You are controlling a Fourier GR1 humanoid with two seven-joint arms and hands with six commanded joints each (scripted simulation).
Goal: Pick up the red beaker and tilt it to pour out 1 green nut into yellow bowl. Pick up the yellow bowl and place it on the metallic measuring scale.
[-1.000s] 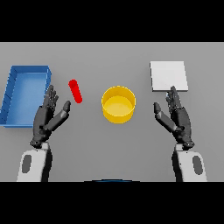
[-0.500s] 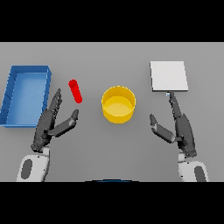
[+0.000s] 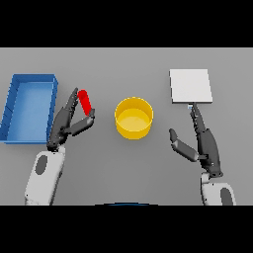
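Observation:
The red beaker (image 3: 85,102) is a slim red tube standing tilted on the table, left of the yellow bowl (image 3: 134,117). My left hand (image 3: 64,124) sits just below and left of the beaker, open, its straight fingers flanking the tube with the thumb near its base. The pale metallic scale (image 3: 190,86) lies flat at the upper right. My right hand (image 3: 202,140) is below the scale, open, fingers pointing up at its near edge and thumb spread toward the bowl. No green nut is visible.
A blue rectangular tray (image 3: 29,106) lies at the far left, close beside my left hand. Grey table surface surrounds the bowl.
My left hand has moved up and right until its fingers frame the red beaker. My right hand has turned edge-on, with the fingers reaching toward the scale.

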